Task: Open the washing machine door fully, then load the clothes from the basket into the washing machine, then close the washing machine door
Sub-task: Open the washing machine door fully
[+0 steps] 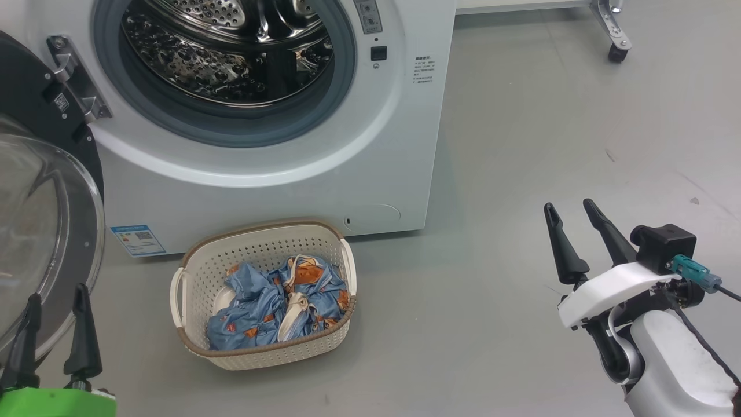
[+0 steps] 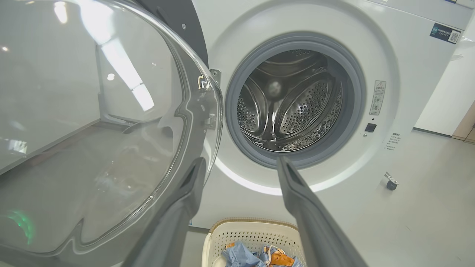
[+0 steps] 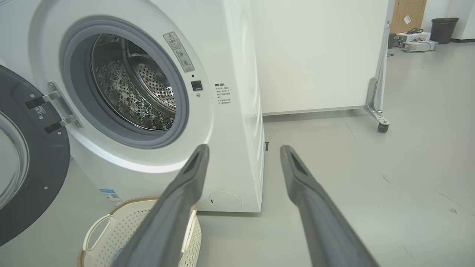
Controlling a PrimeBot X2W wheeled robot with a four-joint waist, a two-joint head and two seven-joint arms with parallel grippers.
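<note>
Both grippers are hanging empty with fingers spread apart; left gripper (image 1: 57,294) is hovering at the lower left of the head view, just in front of the door (image 1: 40,220), and in its own wrist view one finger is lying across the edge of the glass bowl, though I cannot tell whether it is touching; right gripper (image 1: 569,205) is hovering over bare floor (image 1: 509,174), well to the right of the basket (image 1: 260,229); the door is standing swung wide at the machine's left, hanging on its metal hinge (image 1: 78,78), black rim and clear bowl turned away from the opening; the machine (image 1: 347,162) is sitting with its mouth uncovered, a grey gasket (image 1: 341,87) ringing the perforated steel drum (image 1: 226,52); the basket is sitting on the floor just in front of the machine, below the mouth and beside the blue label (image 1: 138,239); the clothes (image 1: 278,304) are lying bunched inside it, blue with orange patches, lying below the rim; behind the machine a white panel (image 3: 315,55) is standing on a castor (image 1: 617,53), and far off a dark bin (image 3: 443,29) is sitting by the wall.
</note>
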